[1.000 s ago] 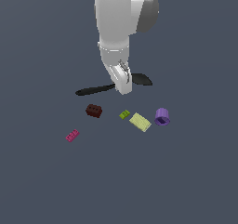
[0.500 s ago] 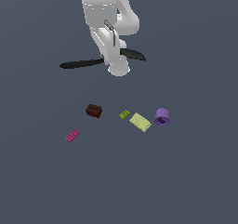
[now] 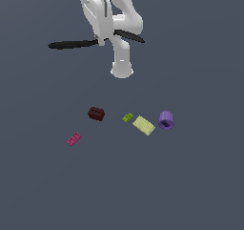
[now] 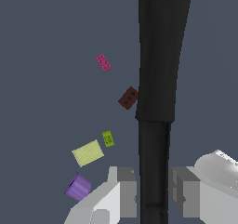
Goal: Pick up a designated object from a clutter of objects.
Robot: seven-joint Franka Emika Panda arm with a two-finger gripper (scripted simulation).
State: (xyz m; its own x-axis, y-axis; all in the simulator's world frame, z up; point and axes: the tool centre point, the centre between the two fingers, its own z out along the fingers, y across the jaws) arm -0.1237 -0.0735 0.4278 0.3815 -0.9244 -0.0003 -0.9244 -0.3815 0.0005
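The black spatula (image 3: 71,44) hangs level in the air, held near its middle by my gripper (image 3: 102,37), which is shut on it. In the wrist view the spatula (image 4: 160,79) runs long between my two fingers (image 4: 125,190), well above the floor. Below lie the dark red brick (image 3: 96,113), the pink brick (image 3: 74,139), the small green brick (image 3: 127,117), the pale yellow flat block (image 3: 143,125) and the purple cup (image 3: 166,120). They also show in the wrist view: dark red brick (image 4: 128,98), pink brick (image 4: 103,62), green brick (image 4: 108,138), yellow block (image 4: 88,153), purple cup (image 4: 78,187).
The white arm (image 3: 119,28) stands at the back of the exterior view, its base (image 3: 122,69) on the grey floor behind the clutter.
My gripper has risen with the spatula in it, and the spatula has lifted farther above the floor. The items on the floor have not moved.
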